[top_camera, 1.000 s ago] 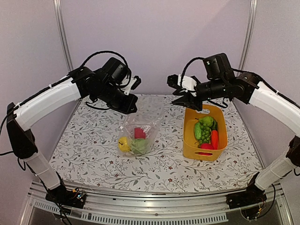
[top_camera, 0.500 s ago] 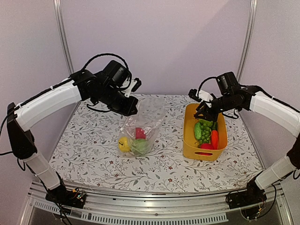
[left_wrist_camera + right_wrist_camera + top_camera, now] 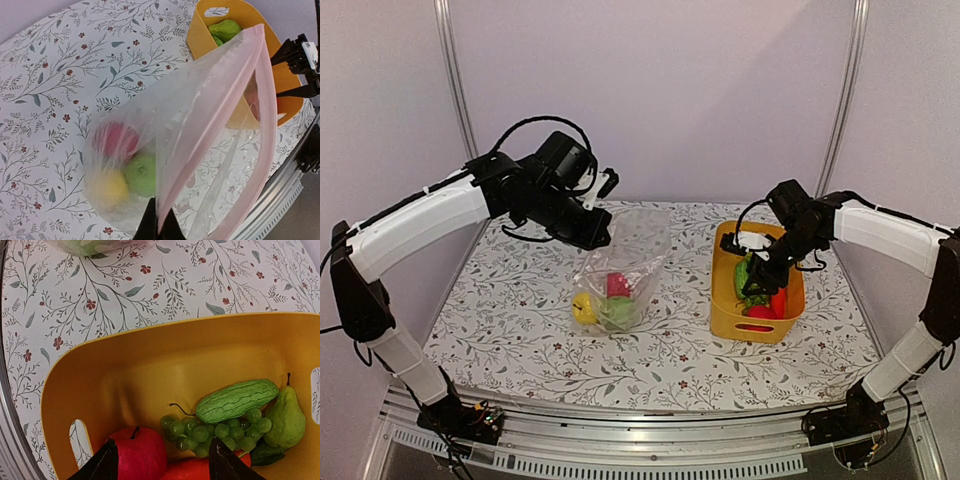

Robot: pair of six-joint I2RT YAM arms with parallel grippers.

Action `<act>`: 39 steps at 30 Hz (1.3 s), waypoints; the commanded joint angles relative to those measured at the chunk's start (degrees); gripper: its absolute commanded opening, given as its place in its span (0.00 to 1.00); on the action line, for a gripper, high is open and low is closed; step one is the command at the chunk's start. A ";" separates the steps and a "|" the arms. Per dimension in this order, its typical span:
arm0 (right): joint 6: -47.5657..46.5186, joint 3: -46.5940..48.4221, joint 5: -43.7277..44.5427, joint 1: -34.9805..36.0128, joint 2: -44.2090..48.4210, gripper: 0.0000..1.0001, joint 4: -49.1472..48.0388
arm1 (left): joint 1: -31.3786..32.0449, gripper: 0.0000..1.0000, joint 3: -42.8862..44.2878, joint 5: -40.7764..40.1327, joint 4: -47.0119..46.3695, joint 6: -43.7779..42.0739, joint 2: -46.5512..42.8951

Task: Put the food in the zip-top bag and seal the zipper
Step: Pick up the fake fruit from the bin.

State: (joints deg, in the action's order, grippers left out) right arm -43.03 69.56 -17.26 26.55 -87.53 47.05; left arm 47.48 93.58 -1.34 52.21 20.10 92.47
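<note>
Left gripper [image 3: 160, 227]: jaws together, clamped on the mouth edge of the zip-top bag [image 3: 625, 255], holding that edge up above the bench [image 3: 500, 330]. The bag's bottom rests on the bench, at 6 o'clock from this gripper in the top view. Inside it lie a red piece [image 3: 115, 140], a yellow piece [image 3: 112, 185] and a green piece [image 3: 142, 172], touching one another. The zipper [image 3: 267, 125] shows as a pinkish strip round the mouth; the mouth gapes, unsealed.

Right gripper [image 3: 162, 465]: jaws apart, lowered into the yellow basket [image 3: 725, 320], which stands at 3 o'clock from the bag, apart from it. In the wrist view a red apple [image 3: 140, 455] and the carrot [image 3: 182, 470] lie between the fingers; contact cannot be told. The grape bunch [image 3: 210, 432] sits at 12 o'clock from the gripper, the cucumber [image 3: 237, 400] lying alongside it at 1 o'clock, the pear [image 3: 285, 417] at 2 o'clock. The basket wall encloses the gripper on all sides.
</note>
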 commanded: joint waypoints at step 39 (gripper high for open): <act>-0.77 1.48 1.23 -3.27 -12.77 0.78 12.36 | -0.66 0.00 -4.02 -0.55 -2.02 0.15 -2.38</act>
State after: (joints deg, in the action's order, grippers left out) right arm -44.34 68.25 -15.14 23.55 -100.36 58.96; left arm 47.48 90.26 -1.93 50.78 20.12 91.37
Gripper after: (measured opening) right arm 0.817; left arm 0.004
